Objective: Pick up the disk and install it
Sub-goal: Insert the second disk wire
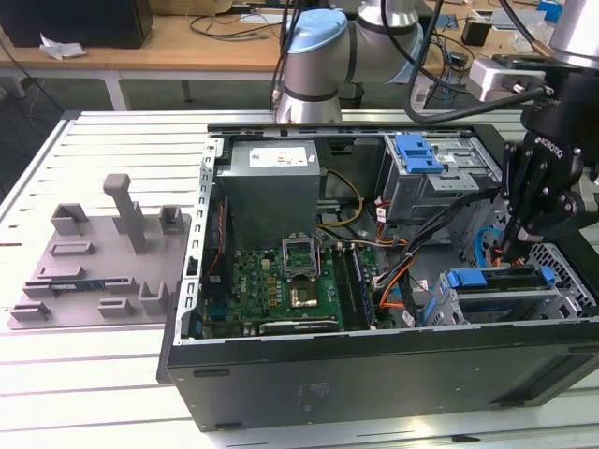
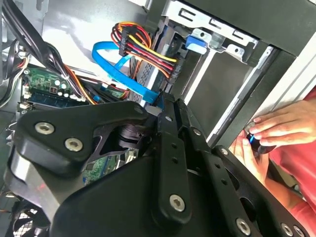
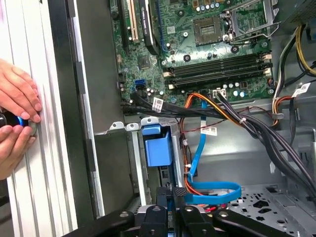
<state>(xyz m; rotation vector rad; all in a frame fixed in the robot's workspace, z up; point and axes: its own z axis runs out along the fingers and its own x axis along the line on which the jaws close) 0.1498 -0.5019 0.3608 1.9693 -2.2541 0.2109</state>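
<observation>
The disk sits in the lower drive cage point(image 1: 524, 304) of the open computer case. Its blue carrier point(image 1: 479, 278) shows along the cage top in the exterior view, and its blue end tab point(image 3: 158, 149) shows in the first wrist view. The silver body is hidden inside the cage. My gripper point(image 1: 508, 251) hangs inside the case just above the carrier's end on the exterior view's right. Its black fingers point(image 3: 180, 191) are nearly shut, most likely on something thin between them, and the gripper point(image 2: 165, 101) reaches toward the blue and coloured cables.
A blue data cable point(image 3: 200, 163) and orange-red power wires point(image 2: 143, 44) run close to the fingers. A second cage carries a blue bracket point(image 1: 416, 152). A person's hands point(image 3: 17, 118) hold a small object outside the case wall. A grey fixture plate point(image 1: 98, 262) lies at the exterior view's left.
</observation>
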